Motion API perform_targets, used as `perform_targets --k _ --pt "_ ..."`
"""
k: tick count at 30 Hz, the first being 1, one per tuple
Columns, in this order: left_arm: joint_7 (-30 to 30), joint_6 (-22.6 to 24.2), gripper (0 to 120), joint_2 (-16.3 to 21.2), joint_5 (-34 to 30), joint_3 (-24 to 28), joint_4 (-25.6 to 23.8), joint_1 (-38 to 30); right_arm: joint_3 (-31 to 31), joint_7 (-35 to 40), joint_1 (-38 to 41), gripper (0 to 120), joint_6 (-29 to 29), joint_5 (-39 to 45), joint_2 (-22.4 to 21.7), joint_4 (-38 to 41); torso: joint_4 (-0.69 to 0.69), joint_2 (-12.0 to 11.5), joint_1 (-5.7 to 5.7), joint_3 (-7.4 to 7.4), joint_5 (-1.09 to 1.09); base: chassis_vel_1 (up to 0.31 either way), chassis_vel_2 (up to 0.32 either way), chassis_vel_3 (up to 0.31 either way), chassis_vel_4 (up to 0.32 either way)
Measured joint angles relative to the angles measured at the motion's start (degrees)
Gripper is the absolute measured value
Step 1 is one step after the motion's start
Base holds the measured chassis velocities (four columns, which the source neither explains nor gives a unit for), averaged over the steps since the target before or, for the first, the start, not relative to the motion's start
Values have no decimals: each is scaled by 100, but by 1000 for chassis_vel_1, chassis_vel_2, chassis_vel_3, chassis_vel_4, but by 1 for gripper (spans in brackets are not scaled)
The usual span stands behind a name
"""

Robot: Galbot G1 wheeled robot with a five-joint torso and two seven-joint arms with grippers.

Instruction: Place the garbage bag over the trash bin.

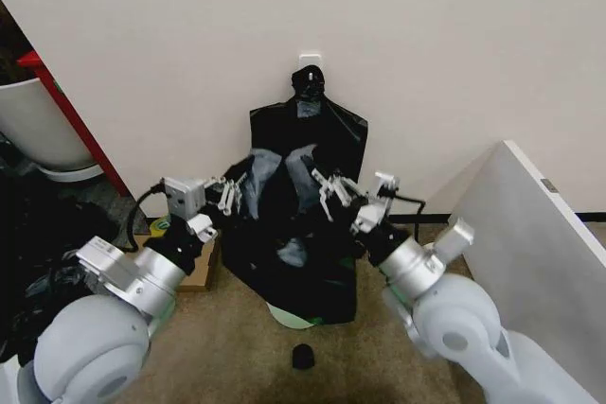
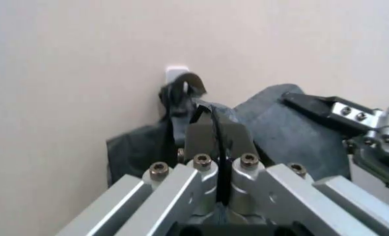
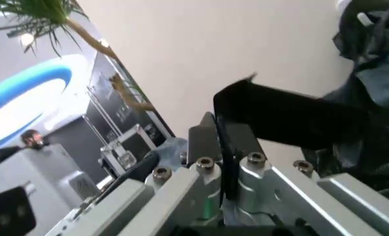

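The thin shiny black plastic garbage bag (image 1: pixel 298 234) hangs at twelve o'clock, hiding most of the round white plastic trash bin (image 1: pixel 284 315). My left gripper (image 1: pixel 230 192) and right gripper (image 1: pixel 329 188) pinch its top edges. I am spreading it; next I think I pull down gently.

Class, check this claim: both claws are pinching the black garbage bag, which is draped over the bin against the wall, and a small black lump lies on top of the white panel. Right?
One detail is wrong. The head view shows the small black lump on the carpet in front of the bin, not on the white panel. The left claw and right claw do pinch the garbage bag.
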Motion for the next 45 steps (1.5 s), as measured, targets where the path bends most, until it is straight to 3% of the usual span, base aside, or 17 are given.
perform_targets --k 9,18,24,30,37,45 --pt "-10 -146 0 -462 239 621 513 -332 27 -10 165 0 49 -9 232 -602 0 0 0 0 -1 0 0 0 0" --pt "-23 -227 0 -900 321 994 1189 -1179 135 -74 249 0 161 -59 352 -1113 -1 0 0 0 0 0 0 0 0" --pt "-41 -203 0 -1035 296 1222 1347 -1508 130 -55 317 0 159 -23 273 -1075 -1 0 0 -1 1 0 0 0 0" --pt "-70 -153 0 -1217 197 1840 1473 -1855 330 5 289 0 171 156 -26 -864 0 0 0 -1 0 0 0 0 0" --pt "-69 -87 0 -1338 211 2234 1448 -1774 436 -2 -269 0 200 117 -249 -689 -3 0 0 -1 1 0 0 0 0" --pt "35 -196 0 -1323 381 1968 1597 -1062 391 -130 -874 0 354 -342 24 -882 0 0 -1 -2 2 0 0 0 0"
